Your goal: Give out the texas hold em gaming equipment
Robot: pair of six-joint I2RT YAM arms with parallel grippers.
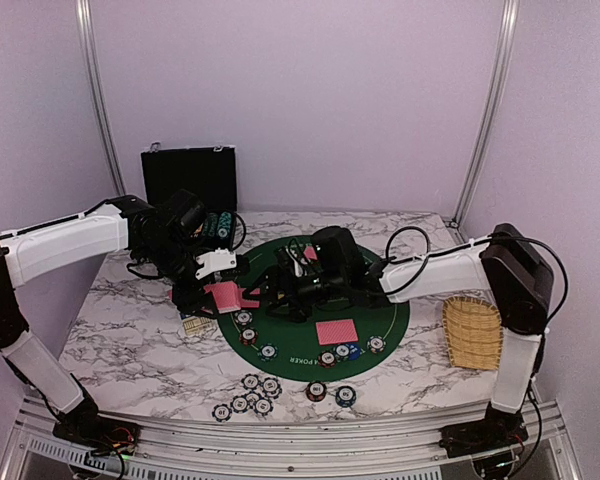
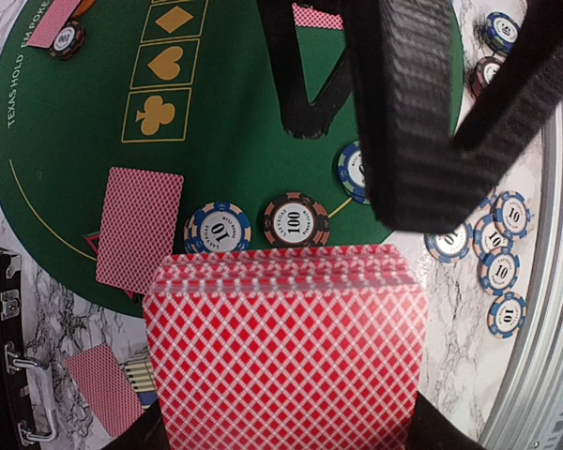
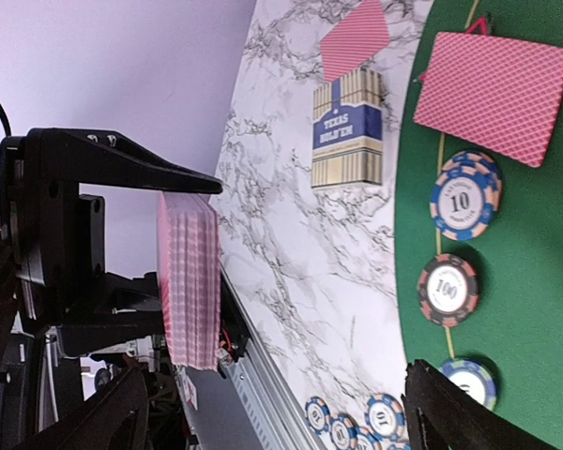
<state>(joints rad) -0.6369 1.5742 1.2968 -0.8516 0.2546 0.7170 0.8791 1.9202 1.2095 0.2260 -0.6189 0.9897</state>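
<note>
Left gripper (image 1: 218,278) pinches red-backed deck (image 2: 286,347), backs up, protruding toward green mat (image 1: 380,300).

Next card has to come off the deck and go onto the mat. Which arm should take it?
Right, probably. The left gripper is shut on the deck of red-backed cards, so it is busy. The right gripper is open and empty, and it faces the deck edge-on, beside the green mat.

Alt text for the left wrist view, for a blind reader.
A deck of red-backed cards fills the foreground, held in the left gripper. Beyond lies a green poker mat with a face-down card and chips, under the right gripper's fingers.
</note>
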